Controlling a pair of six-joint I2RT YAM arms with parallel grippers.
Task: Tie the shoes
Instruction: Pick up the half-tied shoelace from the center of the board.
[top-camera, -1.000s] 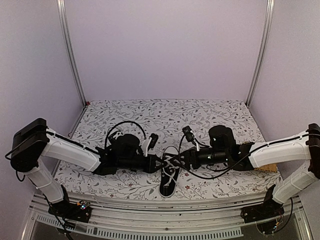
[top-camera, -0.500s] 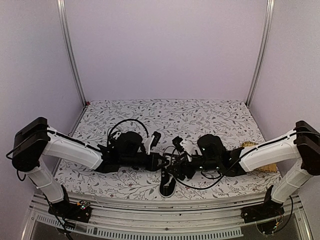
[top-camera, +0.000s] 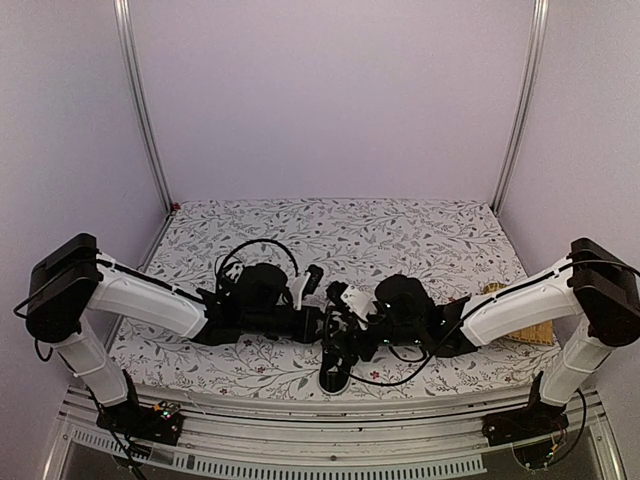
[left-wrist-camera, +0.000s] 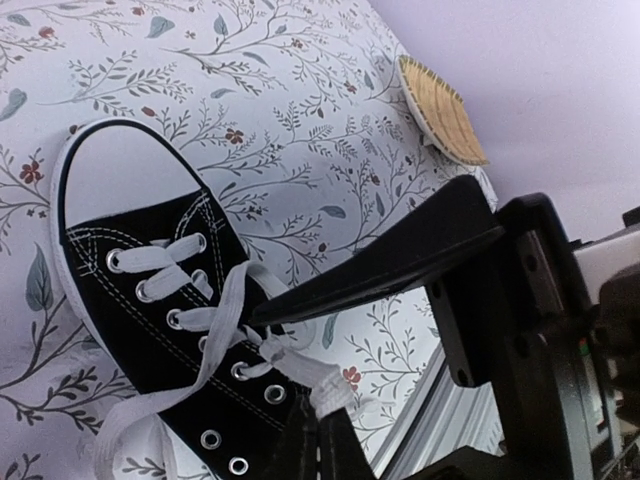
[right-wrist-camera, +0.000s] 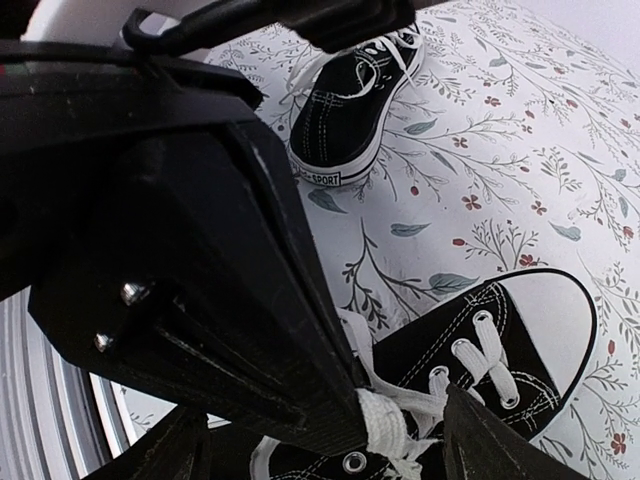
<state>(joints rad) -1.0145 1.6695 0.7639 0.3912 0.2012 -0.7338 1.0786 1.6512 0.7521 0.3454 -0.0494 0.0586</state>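
Flowered tablecloth (top-camera: 420, 235) under lilac walls. The near shoe (top-camera: 335, 372) lies at centre front, the second shoe (right-wrist-camera: 345, 100) to its left. On the near shoe's white lace (left-wrist-camera: 225, 320) the left gripper (left-wrist-camera: 318, 440) is pinched tight. Beside it the right gripper (top-camera: 343, 335) gapes wide, gripping nothing.

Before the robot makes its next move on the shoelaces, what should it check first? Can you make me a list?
1. Left gripper pinching the lace: ok, its jaws are shut on the strand.
2. Right gripper ready to grab: ok, its jaws are wide open with laces between them.
3. Near shoe flat on its sole: ok.
4. Bow tied on that shoe: not ok, the laces lie loose.
5. Other shoe out of the way: ok, it sits apart on the table.
6. Other shoe tied: cannot tell.
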